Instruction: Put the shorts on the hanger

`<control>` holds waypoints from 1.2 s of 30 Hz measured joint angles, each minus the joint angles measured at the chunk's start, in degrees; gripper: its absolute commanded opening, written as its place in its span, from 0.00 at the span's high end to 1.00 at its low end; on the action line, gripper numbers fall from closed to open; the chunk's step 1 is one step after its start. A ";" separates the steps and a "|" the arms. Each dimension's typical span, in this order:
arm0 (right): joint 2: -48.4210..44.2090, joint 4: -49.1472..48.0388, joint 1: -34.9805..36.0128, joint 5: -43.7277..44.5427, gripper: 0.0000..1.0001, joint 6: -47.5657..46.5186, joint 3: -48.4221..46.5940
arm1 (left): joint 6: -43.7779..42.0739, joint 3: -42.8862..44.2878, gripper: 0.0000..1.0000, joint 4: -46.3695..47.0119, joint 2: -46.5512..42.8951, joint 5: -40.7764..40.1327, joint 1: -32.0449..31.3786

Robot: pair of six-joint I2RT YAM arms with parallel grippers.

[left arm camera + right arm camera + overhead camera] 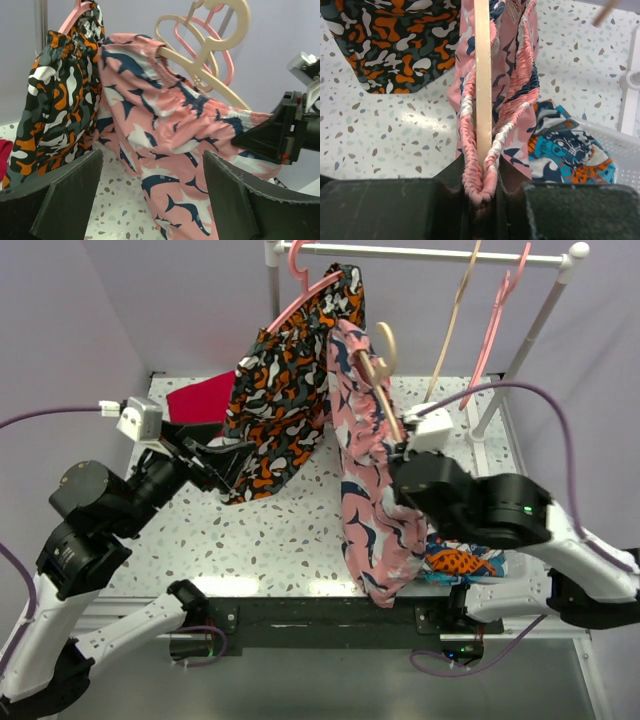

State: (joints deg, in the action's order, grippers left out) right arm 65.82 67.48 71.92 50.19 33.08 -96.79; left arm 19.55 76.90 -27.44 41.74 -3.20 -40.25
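Pinching shorts (pixel 517 80), hanger (pixel 482 75): R end effector (pixel 482 187)

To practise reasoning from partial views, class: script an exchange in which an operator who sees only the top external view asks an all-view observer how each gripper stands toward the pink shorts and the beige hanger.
Operator: On the right, is fabric alone pinched?
Observer: No. The right wrist view shows the right gripper shut on the bunched waistband of the shorts, with the bar of the hanger between its folds.
Operator: And on the left?
Observer: The left wrist view shows the left gripper open with nothing between its fingers; the shorts hang just beyond them.
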 measured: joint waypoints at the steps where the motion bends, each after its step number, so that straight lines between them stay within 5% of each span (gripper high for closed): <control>1: 2.03 -1.92 -0.61 -0.07 1.00 -0.26 0.17 | 0.00 -0.17 0.15 -0.13 0.44 0.13 0.00; 14: 14.21 -17.27 -15.08 -8.17 1.00 -1.31 0.70 | -0.48 -0.85 0.14 -0.57 -0.09 -0.11 0.00; 24: 24.30 -17.18 -19.82 -7.87 1.00 1.20 -11.32 | -1.14 -0.85 0.14 -1.64 -0.28 -1.62 0.00; 36: 16.74 -18.53 -19.80 -5.73 1.00 0.61 -6.29 | -1.73 -0.87 0.14 -3.72 -0.81 -4.09 0.00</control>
State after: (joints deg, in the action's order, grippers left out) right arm 82.56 48.95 52.12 44.47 33.69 -103.09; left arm 17.82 76.03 -31.16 40.93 -7.29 -40.25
